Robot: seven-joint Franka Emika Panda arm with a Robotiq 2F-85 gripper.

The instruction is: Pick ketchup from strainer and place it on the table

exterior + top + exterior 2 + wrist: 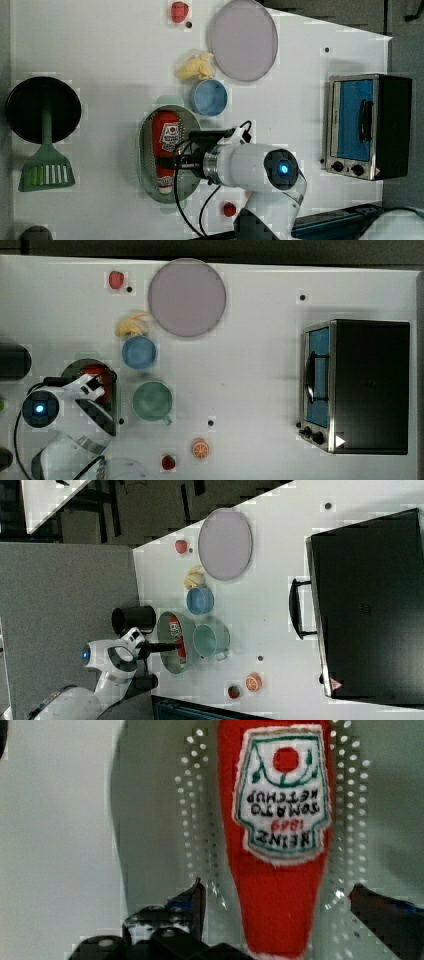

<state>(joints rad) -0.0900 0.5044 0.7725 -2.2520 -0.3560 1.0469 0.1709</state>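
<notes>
The ketchup (166, 145) lies flat inside the strainer (146, 150), along its long axis, with the white cap at the end near the bottom of the left view. The strainer rests on the white bench (100, 50), at the left of the blue cup (210, 97) in the left view.

The tool (277, 905) is low over the strainer and its fingers (192, 902) stand wide apart, one on each side of the narrow part of the bottle. In the wrist view there is a gap between each finger and the red body, so the tool holds nothing. In the left view the tool (172, 162) reaches the bottle from the left view's right, and the arm's white body with a blue light is behind it.

In the top view the arm covers most of the strainer (75, 367), and a part of the ketchup (95, 371) is visible beside the green mug (152, 401). The round grey-lilac plate (186, 296) lies near the top edge of the bench in the top view, and the toaster oven (357, 385) stands well apart at the top view's right. A strawberry (168, 462) and an orange slice (200, 448) lie near the bottom edge of the top view.
</notes>
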